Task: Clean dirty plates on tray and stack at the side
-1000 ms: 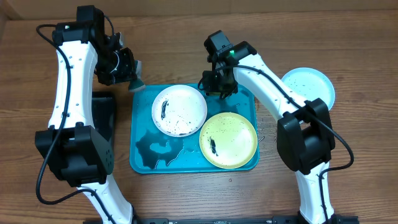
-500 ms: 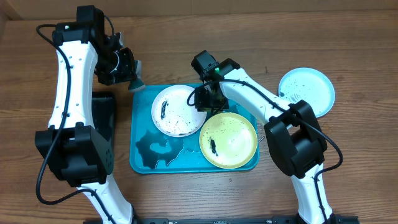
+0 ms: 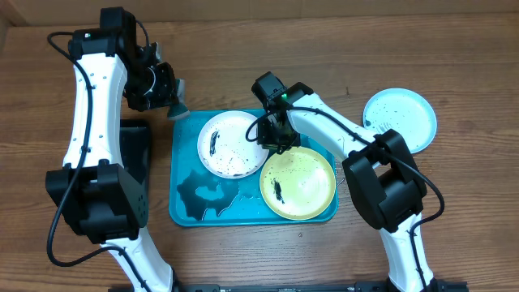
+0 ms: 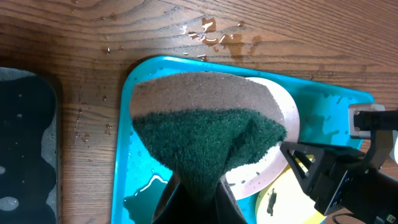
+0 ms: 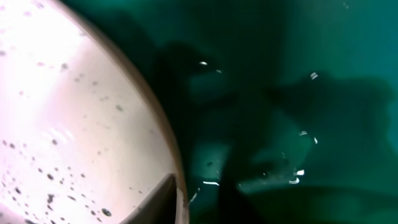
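The white plate [image 3: 230,146], speckled with black, lies at the back left of the turquoise tray [image 3: 188,209]. The yellow-green plate [image 3: 298,183] with a black smear lies at the tray's right. The light blue plate [image 3: 401,115] sits on the table at far right. My right gripper [image 3: 274,135] is low over the tray, pinching the white plate's right rim [image 5: 74,118]; one finger lies on the plate's inside, its tips [image 5: 193,196] straddling the rim. My left gripper [image 3: 166,96] is shut on a green-and-tan sponge [image 4: 205,124] above the tray's back left corner.
A black tray [image 3: 136,154] holding water stands left of the turquoise tray and shows in the left wrist view [image 4: 25,143]. Water is pooled in the tray's front left [image 3: 207,195]. Droplets lie on the wood behind the tray [image 4: 211,34].
My right gripper came left from the tray's back edge to the white plate's right rim, then settled slightly right and lower onto it. The left arm and sponge stayed still.
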Motion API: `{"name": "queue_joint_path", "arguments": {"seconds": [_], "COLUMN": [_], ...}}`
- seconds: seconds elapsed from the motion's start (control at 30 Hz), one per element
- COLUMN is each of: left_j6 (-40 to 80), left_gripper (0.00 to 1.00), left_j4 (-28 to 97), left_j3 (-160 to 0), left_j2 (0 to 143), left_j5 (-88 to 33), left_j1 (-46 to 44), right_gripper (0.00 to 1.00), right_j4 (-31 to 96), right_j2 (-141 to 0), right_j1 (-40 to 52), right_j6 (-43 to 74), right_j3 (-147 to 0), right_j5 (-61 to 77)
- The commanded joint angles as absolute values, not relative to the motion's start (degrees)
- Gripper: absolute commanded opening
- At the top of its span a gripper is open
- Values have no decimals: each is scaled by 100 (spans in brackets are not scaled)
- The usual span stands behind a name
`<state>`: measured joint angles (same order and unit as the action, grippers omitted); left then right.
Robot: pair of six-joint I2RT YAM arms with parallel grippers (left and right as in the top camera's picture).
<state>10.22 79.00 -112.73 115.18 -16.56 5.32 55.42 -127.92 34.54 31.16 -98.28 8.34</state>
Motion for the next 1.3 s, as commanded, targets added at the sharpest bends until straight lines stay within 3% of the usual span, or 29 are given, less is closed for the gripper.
{"name": "queue_joint_path", "arguments": {"seconds": [0.0, 0.5, 1.27], "left_j6": [899, 554, 554], "left_gripper": [4, 4, 4], "left_j4": [7900, 7856, 7271], "left_j3": [-11251, -11251, -11177], "left_j2": [11474, 11476, 12925], "left_j5": [-1745, -1881, -1907], "left_j1": [543, 242, -1356], "right_gripper": [4, 4, 4], "right_j4": [5468, 5223, 4915], "right_j2": [-12807, -12796, -12807], "right_j1": [3444, 2982, 2724], "right_j6": [3173, 2536, 1623], "right_j3": [-9821, -10394, -10269], "right_j5": [773, 707, 773]}}
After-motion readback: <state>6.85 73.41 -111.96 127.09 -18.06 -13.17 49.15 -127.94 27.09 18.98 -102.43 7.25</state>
